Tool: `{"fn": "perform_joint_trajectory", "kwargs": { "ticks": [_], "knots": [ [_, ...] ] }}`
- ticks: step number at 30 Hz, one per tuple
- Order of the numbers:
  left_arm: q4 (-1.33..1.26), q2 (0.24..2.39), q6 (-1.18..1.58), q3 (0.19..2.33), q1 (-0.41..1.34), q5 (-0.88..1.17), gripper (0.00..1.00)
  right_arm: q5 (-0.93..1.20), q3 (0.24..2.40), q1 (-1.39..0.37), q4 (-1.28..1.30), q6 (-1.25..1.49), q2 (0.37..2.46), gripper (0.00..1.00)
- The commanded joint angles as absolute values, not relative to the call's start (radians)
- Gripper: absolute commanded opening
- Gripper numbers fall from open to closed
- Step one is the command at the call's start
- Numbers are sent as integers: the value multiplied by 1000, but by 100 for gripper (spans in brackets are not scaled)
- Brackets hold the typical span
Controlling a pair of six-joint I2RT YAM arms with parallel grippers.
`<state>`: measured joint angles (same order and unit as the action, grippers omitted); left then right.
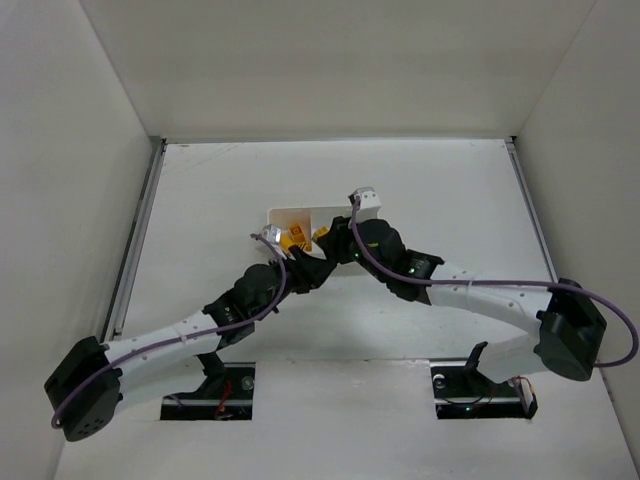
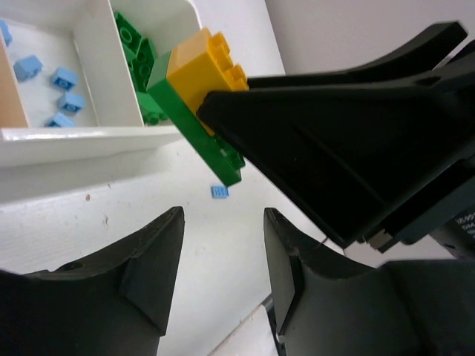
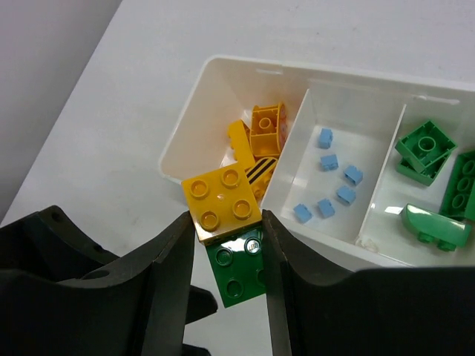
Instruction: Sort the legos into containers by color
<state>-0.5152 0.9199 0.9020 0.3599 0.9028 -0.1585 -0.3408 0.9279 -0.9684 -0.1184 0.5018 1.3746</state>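
Note:
My right gripper (image 3: 226,248) is shut on a yellow lego (image 3: 223,202) stacked on a dark green lego plate (image 3: 239,276), held just outside the near wall of the white tray (image 3: 223,74). Of the three containers, one holds yellow legos (image 3: 261,137), the middle one several tiny pale blue legos (image 3: 332,182), and the third green legos (image 3: 427,152). In the left wrist view the same yellow lego (image 2: 204,67) and green plate (image 2: 194,126) hang above my left gripper (image 2: 223,248), which is open and empty. One tiny blue lego (image 2: 220,192) lies on the table.
Both arms meet at the tray (image 1: 300,214) in the middle of the white table, the right gripper (image 1: 328,238) close to the left gripper (image 1: 303,262). White walls enclose the table on three sides.

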Motion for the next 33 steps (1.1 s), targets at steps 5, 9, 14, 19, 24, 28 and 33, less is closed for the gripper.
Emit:
{"fn": "perform_joint_trajectory", "kwargs": {
  "ticks": [5,9,14,19,24,28,33],
  "knots": [
    [-781,985,856,356,913,-255,42,-368,937,-966,-181,580,1358,27],
    [-847,1028,850,338,904,-291,38,-327,931,-953,-181,630,1345,27],
    [-952,1065,835,321,909,-337,32,-278,923,-949,-181,678,1339,27],
    [-992,1107,818,325,924,-370,25,-224,897,-924,-193,733,1324,26],
    [-1000,1132,807,314,946,-391,11,-187,861,-884,-212,756,1289,25],
    [-967,1111,787,293,952,-394,7,-163,841,-834,-203,747,1238,25],
    [-908,1034,787,256,933,-414,6,-134,812,-774,-201,742,1181,26]
  ]
}}
